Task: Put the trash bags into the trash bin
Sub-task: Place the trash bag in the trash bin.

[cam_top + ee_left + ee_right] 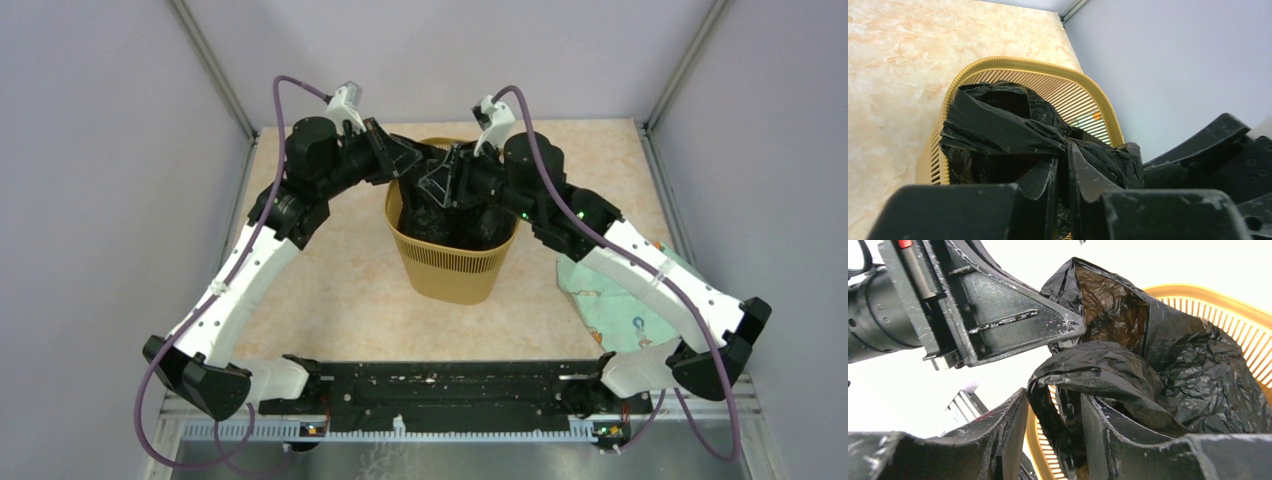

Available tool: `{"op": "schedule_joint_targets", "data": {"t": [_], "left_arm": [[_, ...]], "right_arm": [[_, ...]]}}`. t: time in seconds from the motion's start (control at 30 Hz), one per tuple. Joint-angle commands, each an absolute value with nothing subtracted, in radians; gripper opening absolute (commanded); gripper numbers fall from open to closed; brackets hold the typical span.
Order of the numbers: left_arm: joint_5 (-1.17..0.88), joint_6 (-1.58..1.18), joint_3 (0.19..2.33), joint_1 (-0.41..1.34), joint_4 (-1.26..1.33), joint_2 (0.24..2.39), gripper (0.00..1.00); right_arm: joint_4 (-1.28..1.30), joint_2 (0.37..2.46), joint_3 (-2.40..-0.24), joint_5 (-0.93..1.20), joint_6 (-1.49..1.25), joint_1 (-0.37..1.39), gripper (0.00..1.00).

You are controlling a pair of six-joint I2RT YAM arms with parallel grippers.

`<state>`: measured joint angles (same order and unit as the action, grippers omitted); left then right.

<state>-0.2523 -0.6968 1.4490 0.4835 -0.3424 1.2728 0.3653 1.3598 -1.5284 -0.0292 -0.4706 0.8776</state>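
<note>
The worktop [340,290] is a beige, marbled sheet (peach veins on cream) that spreads out below the jaws on every side. A pale green cloth [605,300] with small coloured figures printed on it lies on the worktop, to the right of the jaws and nearer the front edge, well apart from them; only part of it shows. Plain grey-lilac walls [90,200] close in the left, right and far sides, the far one near the jaws. Two bare metal posts [215,70] stand in the far corners, one to the left of the jaws and one to the right.
</note>
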Motion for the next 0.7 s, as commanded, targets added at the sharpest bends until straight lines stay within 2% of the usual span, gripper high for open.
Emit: {"op": "schedule_joint_targets", "data": {"t": [0.0, 0.03, 0.17, 0.23, 0.5, 0.67], "left_arm": [[-0.258, -0.666, 1.483, 0.485, -0.319, 1.277, 0.12], [-0.262, -0.665, 1.486, 0.486, -0.322, 1.277, 0.1], [-0.267, -0.656, 1.492, 0.485, -0.337, 1.27, 0.08], [-0.271, -0.649, 1.498, 0.486, -0.347, 1.266, 0.08], [-0.286, -0.64, 1.511, 0.485, -0.362, 1.272, 0.07], [-0.29, -0.637, 1.513, 0.486, -0.36, 1.278, 0.07]], "right_arm": [[0.344, 1.288, -1.525, -0.065, -0.446, 0.889, 0.44], [0.347, 1.285, -1.523, -0.073, -0.444, 0.888, 0.42], [0.371, 1.29, -1.537, -0.083, -0.435, 0.887, 0.21], [0.383, 1.3, -1.548, -0.085, -0.43, 0.888, 0.18], [0.438, 1.304, -1.57, -0.078, -0.352, 0.888, 0.5], [0.465, 1.321, -1.581, -0.015, -0.299, 0.889, 0.57]]}}
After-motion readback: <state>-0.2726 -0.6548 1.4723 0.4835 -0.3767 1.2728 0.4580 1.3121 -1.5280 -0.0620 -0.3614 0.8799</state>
